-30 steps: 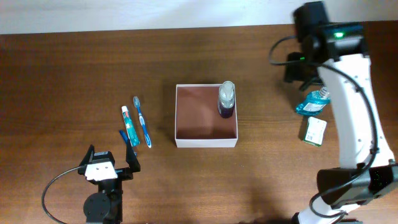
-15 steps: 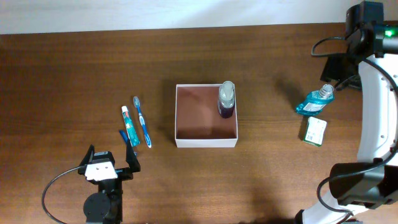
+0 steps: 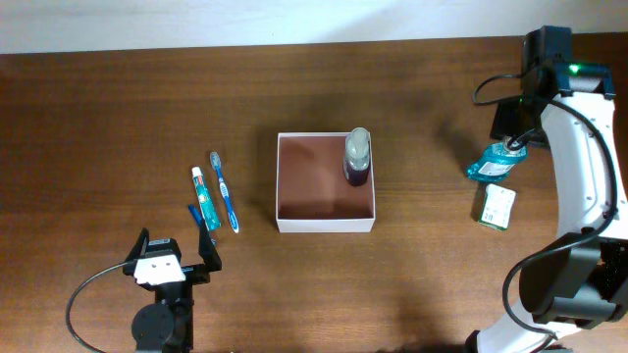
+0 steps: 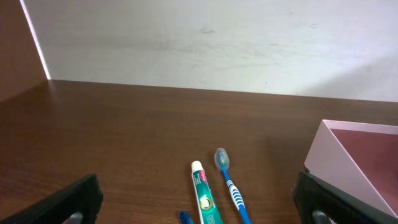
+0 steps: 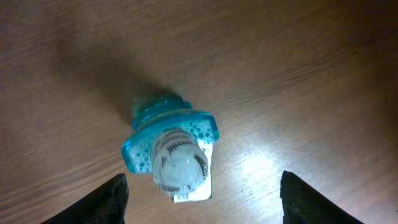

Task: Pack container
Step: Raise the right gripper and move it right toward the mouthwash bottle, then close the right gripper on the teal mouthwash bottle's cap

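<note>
Since the right tool (image 5: 202,202) hangs straight over the translucent blue mouthwash bottle with the white cap (image 5: 176,163), the coming move turns on a vertical line. The bottle seems to stand upright, its long axis pointing up at the wrist, so the jaws need only sink to bracket the neck. They stand apart, one dark finger on each side of the bottle, touching nothing.

The square white-walled container with the reddish-brown inside (image 3: 326,224) sits mid-surface, well to this tool's left. A purple bottle with a clear cap (image 3: 357,157) stands in its far right corner. The left tool (image 3: 175,250) gapes wide and empty, nearer the toothpaste tube (image 3: 201,196) and blue toothbrush (image 3: 226,194).

Only the overhead view shows both the container and the green-white packet (image 3: 497,206) just beside the bottle — only the right wrist view shows the clearance around the cap.
</note>
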Controlling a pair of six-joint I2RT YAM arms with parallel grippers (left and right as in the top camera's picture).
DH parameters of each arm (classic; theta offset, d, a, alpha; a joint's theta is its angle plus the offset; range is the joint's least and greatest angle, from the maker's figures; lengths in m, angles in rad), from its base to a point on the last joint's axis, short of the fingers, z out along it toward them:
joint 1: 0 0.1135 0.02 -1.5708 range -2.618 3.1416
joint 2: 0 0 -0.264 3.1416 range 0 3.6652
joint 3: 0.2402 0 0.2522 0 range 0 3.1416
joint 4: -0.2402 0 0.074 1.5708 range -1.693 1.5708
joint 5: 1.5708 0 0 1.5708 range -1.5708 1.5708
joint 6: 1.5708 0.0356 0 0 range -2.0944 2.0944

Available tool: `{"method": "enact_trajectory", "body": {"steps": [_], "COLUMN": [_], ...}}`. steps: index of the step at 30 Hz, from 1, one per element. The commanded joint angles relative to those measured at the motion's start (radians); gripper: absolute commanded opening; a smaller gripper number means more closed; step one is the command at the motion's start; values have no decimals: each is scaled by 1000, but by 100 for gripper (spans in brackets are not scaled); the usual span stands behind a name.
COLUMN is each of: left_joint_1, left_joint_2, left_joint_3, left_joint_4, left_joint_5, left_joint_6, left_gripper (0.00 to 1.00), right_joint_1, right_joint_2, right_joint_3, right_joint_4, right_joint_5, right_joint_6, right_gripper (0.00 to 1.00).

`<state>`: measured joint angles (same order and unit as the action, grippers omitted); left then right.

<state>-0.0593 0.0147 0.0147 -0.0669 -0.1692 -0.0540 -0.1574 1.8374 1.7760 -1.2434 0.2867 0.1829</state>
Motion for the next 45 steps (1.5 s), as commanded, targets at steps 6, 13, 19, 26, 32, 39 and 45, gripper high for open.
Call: {"method": "enact_trajectory", "body": {"steps": [6,13,19,26,32,39,45], "left_joint_1": [5,5,5,5,5,5,5], "left_joint_2": [-9,-9,-9,-9,-9,-9,-9], "left_joint_3": [-5,-5,-5,-5,-5,-5,-5], "left_joint_4": [2,2,2,2,2,2,2], "left_joint_5": [-11,-11,-11,-11,-11,-11,-11], "left_joint_6": [-13,-13,-13,-13,-13,-13,-13], "left_gripper": [99,99,99,100,99,99,99], "right_joint_1": [-1,-1,-1,-1,-11,-47,-46], "right_joint_2": [4,4,5,5,5,5,5], "right_joint_3": [-108,-156,-157,-157,-157,-157,-157], "right_joint_4": [93,164,176,178,174,175,188], "right_joint_5": [-6,-51,-51,-51,-50,-77,-167], "right_joint_6": [-23,-53,-52,-52,-52,-52,-117], "right_gripper": [69,61,53,43,44,44,44]}}
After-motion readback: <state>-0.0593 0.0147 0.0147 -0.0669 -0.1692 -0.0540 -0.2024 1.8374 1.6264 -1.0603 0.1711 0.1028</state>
